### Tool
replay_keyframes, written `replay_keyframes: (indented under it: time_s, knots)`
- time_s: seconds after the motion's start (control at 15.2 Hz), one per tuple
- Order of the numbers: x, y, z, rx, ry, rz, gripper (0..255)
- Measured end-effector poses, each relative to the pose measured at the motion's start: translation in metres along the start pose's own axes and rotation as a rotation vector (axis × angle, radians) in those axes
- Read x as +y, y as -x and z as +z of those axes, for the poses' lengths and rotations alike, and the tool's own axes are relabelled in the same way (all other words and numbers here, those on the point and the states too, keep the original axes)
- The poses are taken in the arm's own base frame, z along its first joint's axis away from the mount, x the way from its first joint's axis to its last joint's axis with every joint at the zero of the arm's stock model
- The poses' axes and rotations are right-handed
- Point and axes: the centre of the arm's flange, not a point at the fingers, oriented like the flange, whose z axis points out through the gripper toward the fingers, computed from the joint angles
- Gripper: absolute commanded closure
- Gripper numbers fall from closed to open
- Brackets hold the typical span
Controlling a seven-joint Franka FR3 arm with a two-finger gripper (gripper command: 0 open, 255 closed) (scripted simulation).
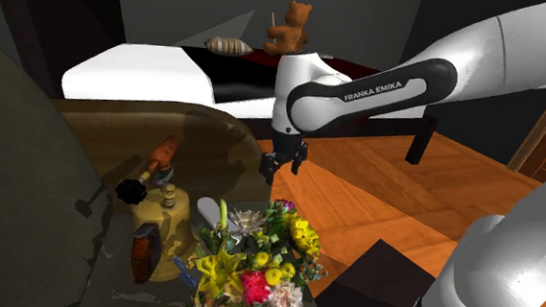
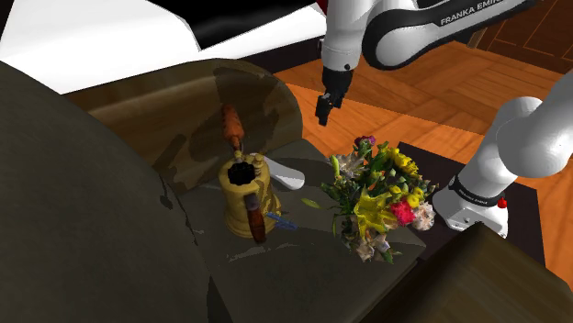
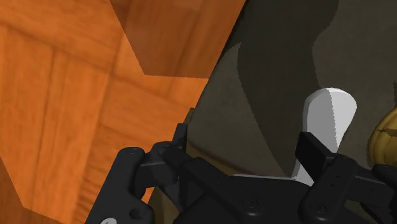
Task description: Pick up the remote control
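Note:
The remote control (image 1: 206,212) is a plain white elongated bar lying on the dark table (image 1: 214,145), between a yellow vessel and a flower bouquet. It also shows as the remote control (image 2: 286,173) in the second exterior view and the remote control (image 3: 327,118) in the wrist view. My black gripper (image 1: 283,166) hangs above the table's edge, apart from the remote and toward the shoulder view's upper right of it. The gripper (image 2: 323,116) is open with nothing between its fingers. In the wrist view the gripper (image 3: 245,147) straddles the table edge, and the remote lies just beyond one fingertip (image 3: 310,151).
A yellow vessel (image 1: 162,219) with a black knob stands beside the remote. A colourful flower bouquet (image 1: 256,262) rises close on its other side. An orange-brown object (image 1: 162,153) lies farther along the table. Orange wood floor (image 1: 375,182) lies beyond the edge, with a bed and teddy bear (image 1: 289,29) behind.

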Motion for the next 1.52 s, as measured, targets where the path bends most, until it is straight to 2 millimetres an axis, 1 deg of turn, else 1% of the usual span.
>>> replay_keyframes:
  time_s: [0.13, 0.33, 0.46, 0.53, 0.59, 0.92, 1.06, 1.19, 1.52]
  knots:
    - [-0.021, -0.014, 0.016, -0.006, -0.007, 0.0, 0]
    - [-0.045, -0.031, 0.038, -0.014, -0.017, 0.001, 0]
    - [-0.062, -0.047, 0.049, -0.02, -0.023, 0.002, 0]
    - [-0.069, -0.054, 0.061, -0.023, -0.026, 0.002, 0]
    - [-0.081, -0.059, 0.069, -0.026, -0.03, 0.002, 0]
    - [-0.124, -0.088, 0.104, -0.04, -0.047, 0.004, 0]
    - [-0.142, -0.1, 0.113, -0.046, -0.053, 0.004, 0]
    - [-0.15, -0.103, 0.125, -0.048, -0.055, 0.005, 0]
    - [-0.153, -0.105, 0.153, -0.048, -0.055, 0.005, 0]
